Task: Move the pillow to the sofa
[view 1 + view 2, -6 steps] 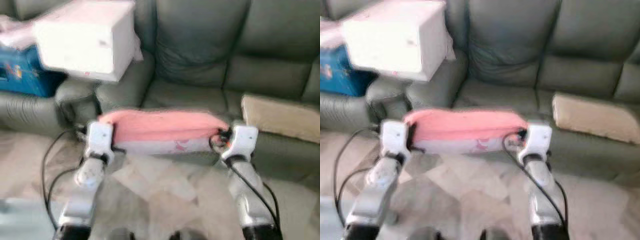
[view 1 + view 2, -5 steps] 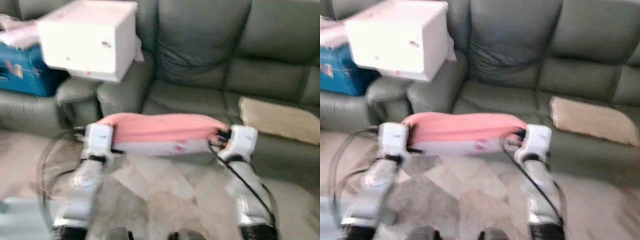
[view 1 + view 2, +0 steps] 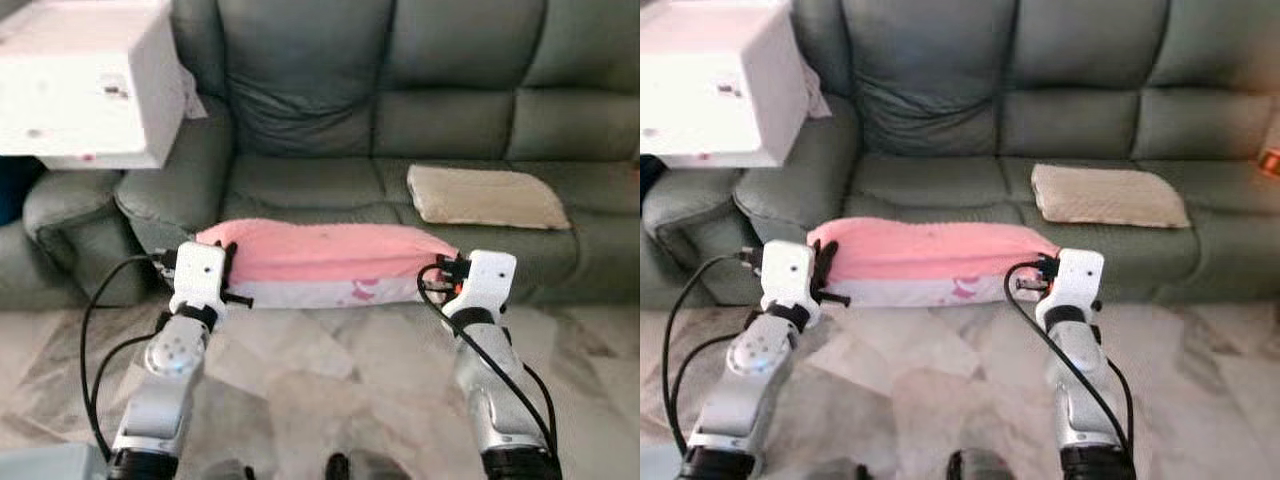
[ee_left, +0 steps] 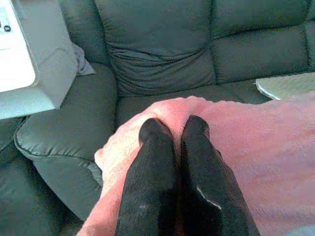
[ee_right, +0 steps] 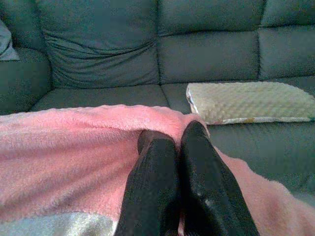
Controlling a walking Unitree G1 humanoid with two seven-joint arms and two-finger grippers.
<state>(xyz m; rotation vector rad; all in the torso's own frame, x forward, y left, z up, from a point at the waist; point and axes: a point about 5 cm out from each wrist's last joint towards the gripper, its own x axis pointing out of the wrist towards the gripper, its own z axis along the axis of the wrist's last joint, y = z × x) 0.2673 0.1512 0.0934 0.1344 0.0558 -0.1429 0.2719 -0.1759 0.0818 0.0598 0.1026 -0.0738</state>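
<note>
We see the pink pillow (image 3: 325, 262) held level in front of the grey sofa (image 3: 400, 120), its long axis running parallel to the sofa's front edge. Our left gripper (image 4: 173, 130) pinches its left end, fingers nearly together on the fabric; our right gripper (image 5: 172, 135) clamps the right end likewise.

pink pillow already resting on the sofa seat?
No. The pink pillow hangs in front of the sofa above the floor, held at its ends by the left gripper and right gripper.
</note>
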